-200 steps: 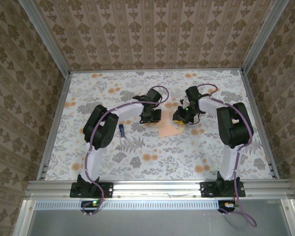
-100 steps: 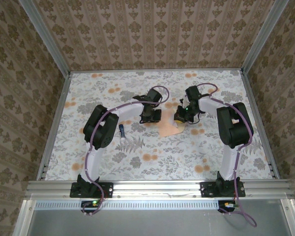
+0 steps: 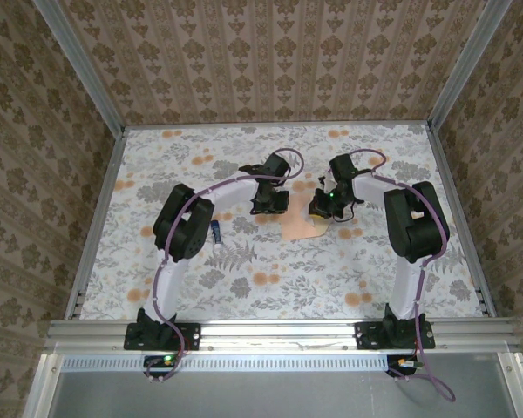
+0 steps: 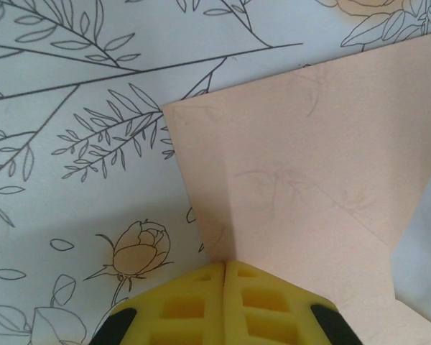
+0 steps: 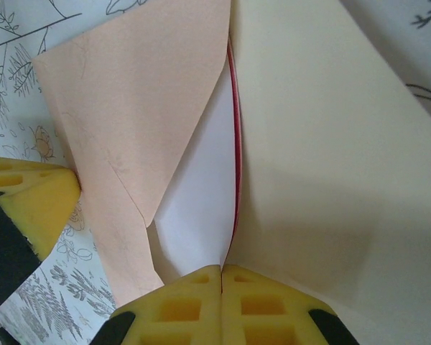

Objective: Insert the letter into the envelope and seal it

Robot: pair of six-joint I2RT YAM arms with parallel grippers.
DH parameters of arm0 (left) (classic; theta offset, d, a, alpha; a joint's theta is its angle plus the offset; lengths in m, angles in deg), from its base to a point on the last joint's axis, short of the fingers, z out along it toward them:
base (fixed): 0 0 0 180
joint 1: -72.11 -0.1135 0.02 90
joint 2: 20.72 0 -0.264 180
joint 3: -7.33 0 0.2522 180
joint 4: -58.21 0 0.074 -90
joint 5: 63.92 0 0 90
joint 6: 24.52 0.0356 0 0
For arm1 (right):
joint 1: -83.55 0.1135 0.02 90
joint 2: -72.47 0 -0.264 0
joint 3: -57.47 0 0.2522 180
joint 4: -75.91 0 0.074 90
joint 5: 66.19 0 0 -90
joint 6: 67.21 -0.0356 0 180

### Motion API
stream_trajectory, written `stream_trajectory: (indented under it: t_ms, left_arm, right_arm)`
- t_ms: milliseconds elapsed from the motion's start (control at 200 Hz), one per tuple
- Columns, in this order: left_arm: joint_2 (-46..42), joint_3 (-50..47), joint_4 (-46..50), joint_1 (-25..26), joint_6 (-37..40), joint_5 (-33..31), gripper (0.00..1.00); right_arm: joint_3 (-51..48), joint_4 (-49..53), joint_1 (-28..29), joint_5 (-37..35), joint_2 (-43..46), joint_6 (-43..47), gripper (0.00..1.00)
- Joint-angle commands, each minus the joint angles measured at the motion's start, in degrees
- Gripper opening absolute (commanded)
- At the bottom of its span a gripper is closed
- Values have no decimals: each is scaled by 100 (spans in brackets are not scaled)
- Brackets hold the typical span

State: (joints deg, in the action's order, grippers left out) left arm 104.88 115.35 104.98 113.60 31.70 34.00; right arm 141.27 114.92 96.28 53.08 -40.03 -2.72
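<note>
In the top view the envelope (image 3: 298, 228) lies flat near the middle of the flowered table (image 3: 157, 174), between the two arms' wrists, which bend in over it from left and right. A small blue object (image 3: 216, 231) sits on the cloth to its left, beside the left arm and apart from the paper. In the left wrist view the left gripper (image 4: 224, 272) is at the bottom centre of the frame, its yellow pads pressed together with no gap. They meet on the left edge of the peach paper, which spreads up and to the right from there, so this gripper has the envelope pinched at its edge. In the right wrist view the right gripper (image 5: 221, 274) is likewise fully closed at the bottom centre. The letter (image 5: 201, 194) shows as a white strip with a thin red edge running from the top of the frame straight down into the seam between the pads, so it looks clamped there. The peach envelope panel lies over the letter's left side, and a pale cream sheet takes up the right half of the frame. Whether that cream sheet is flap or letter I cannot tell. At the left edge of this view one yellow pad (image 5: 29, 201) of the left gripper touches the envelope's left border.
</note>
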Motion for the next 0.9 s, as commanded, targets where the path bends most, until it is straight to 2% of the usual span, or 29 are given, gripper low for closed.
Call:
stream_trajectory:
  t_ms: [0,335,585,755,895]
  left_arm:
    - [227,112,122,6,91,109,0]
    - [246,137,152,8,108,101,0]
    - [237,95,196,-2,174,67,0]
    - [219,64,218,-30,224,29,0]
    - [224,41,236,-43,249,17,0]
  right_arm:
    - [-83,-230,92,206,-113,-39,0]
    - [-103,-230,173,25,-92,-63,0]
    - [-91,144,168,-619,156,16,0]
    - [-113,276,92,-943,408,-25,13]
    - [-123,305,35,-1101,559,-60,15]
